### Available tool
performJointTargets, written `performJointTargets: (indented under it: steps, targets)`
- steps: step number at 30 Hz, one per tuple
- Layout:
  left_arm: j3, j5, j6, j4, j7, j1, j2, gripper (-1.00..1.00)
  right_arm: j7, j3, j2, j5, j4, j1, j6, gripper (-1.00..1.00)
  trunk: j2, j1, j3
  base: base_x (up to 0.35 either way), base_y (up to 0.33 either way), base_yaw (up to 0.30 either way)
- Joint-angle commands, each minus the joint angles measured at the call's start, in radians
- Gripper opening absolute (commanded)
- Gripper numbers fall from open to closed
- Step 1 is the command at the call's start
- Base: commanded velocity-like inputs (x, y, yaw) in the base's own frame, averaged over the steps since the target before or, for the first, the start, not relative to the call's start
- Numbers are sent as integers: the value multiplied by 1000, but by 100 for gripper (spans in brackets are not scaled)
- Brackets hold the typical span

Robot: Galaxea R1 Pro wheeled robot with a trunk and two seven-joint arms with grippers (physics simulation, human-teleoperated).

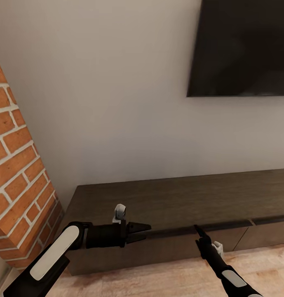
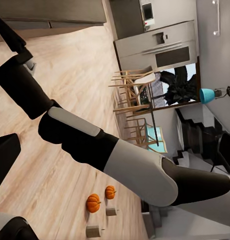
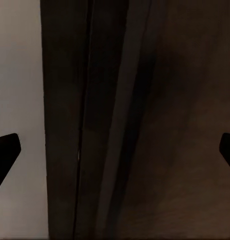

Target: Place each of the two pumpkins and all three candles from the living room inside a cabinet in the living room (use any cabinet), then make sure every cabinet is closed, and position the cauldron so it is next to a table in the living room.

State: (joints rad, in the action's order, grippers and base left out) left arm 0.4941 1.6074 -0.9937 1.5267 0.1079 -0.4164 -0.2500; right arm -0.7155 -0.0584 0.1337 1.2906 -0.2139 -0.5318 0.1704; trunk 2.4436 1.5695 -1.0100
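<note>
1. Closest to my head camera is my left arm (image 1: 51, 255), white and black, crossing low at the left; its gripper (image 1: 144, 231) points sideways along the cabinet's front top edge. The fingers stand wide apart with nothing between them.
2. Largest in the head view, the pale wall (image 1: 117, 103) runs behind everything, with a dark television (image 1: 240, 45) mounted upper right and a red brick column (image 1: 18, 173) at the left.
3. Below sits the cabinet (image 1: 179, 194), long, low and dark brown. Its top is bare; a drawer front (image 1: 174, 243) at the left end appears to stand slightly proud of the one beside it, a shadow line along its upper edge.
4. My right gripper (image 1: 198, 231) points at that upper edge, close to it or touching. In the right wrist view its fingertips (image 3: 5, 150) sit at opposite borders, so the jaws are wide apart and hold nothing; between them lie the dark wood (image 3: 145, 120) and its seam.
5. On the wooden floor (image 2: 70, 75), in the left wrist view, two pumpkins (image 2: 93, 203) lie side by side, well away from the cabinet.
6. Just beside them stand two candles (image 2: 93, 231), one near each pumpkin.
7. Farther off in that view I see dining chairs (image 2: 132, 87) and a fridge (image 2: 160, 45).
</note>
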Motion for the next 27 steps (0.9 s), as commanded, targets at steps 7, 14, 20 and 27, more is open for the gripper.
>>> performJointTargets:
  steps: [7,14,20,27]
  targets:
    - [1,-9,0,0,10,-1,0,100,-10,-6,0,3,1,-1,33,100,0,0,-1,0,0,0]
    - [0,-9,0,2,10,-1,0,100,-12,-6,0,3,1,-1,34,100,0,0,-1,0,0,0]
    - [0,-9,0,3,10,-1,0,100,-13,-6,0,1,-1,-1,34,100,28,15,-13,0,0,0]
    - [-2,-8,0,3,10,-1,0,100,-66,-6,0,1,-2,-1,37,100,56,30,-26,0,0,0]
